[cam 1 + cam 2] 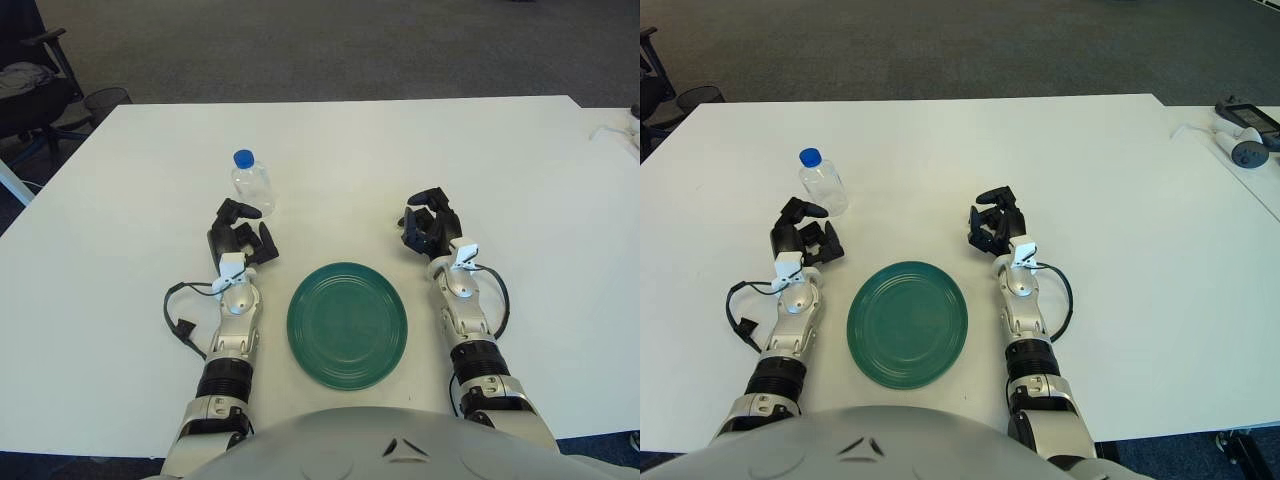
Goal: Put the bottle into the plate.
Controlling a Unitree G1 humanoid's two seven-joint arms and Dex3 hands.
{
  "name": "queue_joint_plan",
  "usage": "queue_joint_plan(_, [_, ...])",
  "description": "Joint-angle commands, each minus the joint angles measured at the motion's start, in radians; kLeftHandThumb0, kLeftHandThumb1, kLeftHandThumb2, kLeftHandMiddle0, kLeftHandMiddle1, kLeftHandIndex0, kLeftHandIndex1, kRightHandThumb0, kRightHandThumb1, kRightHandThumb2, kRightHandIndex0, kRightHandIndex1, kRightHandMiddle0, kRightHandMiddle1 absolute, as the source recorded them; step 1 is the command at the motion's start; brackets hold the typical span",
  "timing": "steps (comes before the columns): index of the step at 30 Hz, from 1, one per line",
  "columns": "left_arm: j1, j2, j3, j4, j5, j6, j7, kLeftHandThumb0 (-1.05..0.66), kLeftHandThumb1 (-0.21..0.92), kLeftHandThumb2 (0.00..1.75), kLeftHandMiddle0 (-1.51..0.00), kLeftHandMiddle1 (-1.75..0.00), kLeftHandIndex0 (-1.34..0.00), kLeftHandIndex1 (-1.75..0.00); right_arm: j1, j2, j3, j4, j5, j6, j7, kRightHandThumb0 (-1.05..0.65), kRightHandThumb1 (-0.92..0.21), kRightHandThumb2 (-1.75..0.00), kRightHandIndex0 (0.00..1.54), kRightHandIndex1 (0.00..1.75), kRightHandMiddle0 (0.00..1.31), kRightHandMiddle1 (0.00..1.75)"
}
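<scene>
- While no label or writing shows on it, the clear plastic bottle with a blue cap stands upright at centre left, just beyond the left hand.
- Round, smooth green plate lies low at centre, between both arms.
- Left hand and right hand: fingers loosely curled, holding nothing.
- White table; grey carpet behind.

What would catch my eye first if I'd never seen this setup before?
Probably the dark green plate, empty, on the white table between the two arms. Next, the clear bottle with a blue cap, upright just beyond the left hand. The right hand shows on the plate's other side, holding nothing.
</scene>
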Motion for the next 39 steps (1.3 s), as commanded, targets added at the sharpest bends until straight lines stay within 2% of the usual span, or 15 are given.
queue_joint_plan(1, [-0.021, -0.006, 0.016, 0.032, 0.019, -0.055, 0.056, -0.54, 0.15, 1.52, -1.29, -1.75, -0.75, -1.75, 0.027, 0.005, 0.001, 0.028, 0.005, 0.042, 0.002, -0.01, -0.54, -1.02, 0.47, 1.65, 0.26, 1.74])
queue_joint_plan(9, [-0.034, -0.019, 0.040, 0.068, 0.025, -0.125, 0.134, -0.53, 0.17, 1.49, -1.27, -1.75, -0.73, -1.75, 0.027, 0.005, 0.001, 0.028, 0.007, 0.039, 0.004, -0.01, -0.55, -1.01, 0.46, 1.65, 0.26, 1.74])
queue_joint_plan(23, [-0.063, -0.028, 0.072, 0.108, 0.026, -0.111, 0.225, -0.52, 0.18, 1.48, -1.27, -1.75, -0.72, -1.75, 0.028, 0.007, -0.003, 0.026, 0.017, 0.032, 0.015, -0.01, -0.56, -1.00, 0.45, 1.65, 0.26, 1.73])
queue_joint_plan(33, [-0.072, -0.013, 0.063, 0.130, 0.026, -0.126, 0.203, -0.50, 0.24, 1.41, -1.22, -1.75, -0.67, -1.75, 0.025, 0.007, -0.005, 0.031, 0.011, 0.033, 0.009, -0.01, -0.56, -1.00, 0.46, 1.64, 0.26, 1.74])
queue_joint_plan(35, [-0.073, -0.001, 0.054, 0.142, 0.006, -0.133, 0.152, -0.49, 0.26, 1.38, -1.20, -1.75, -0.65, -1.75, 0.025, 0.006, -0.005, 0.032, 0.010, 0.031, 0.011, -0.01, -0.56, -1.00, 0.46, 1.64, 0.25, 1.74])
queue_joint_plan(37, [-0.077, 0.007, 0.051, 0.153, -0.012, -0.137, 0.115, -0.48, 0.30, 1.33, -1.12, -1.75, -0.62, -1.75, 0.025, 0.005, -0.005, 0.033, 0.010, 0.029, 0.013, -0.01, -0.56, -1.00, 0.46, 1.64, 0.25, 1.74])
queue_joint_plan(39, [-0.071, 0.010, 0.045, 0.144, -0.025, -0.103, 0.075, -0.46, 0.36, 1.25, -0.98, -1.75, -0.57, -1.75, 0.024, 0.004, -0.004, 0.034, 0.011, 0.031, 0.015, -0.01, -0.54, -1.02, 0.47, 1.63, 0.27, 1.74])
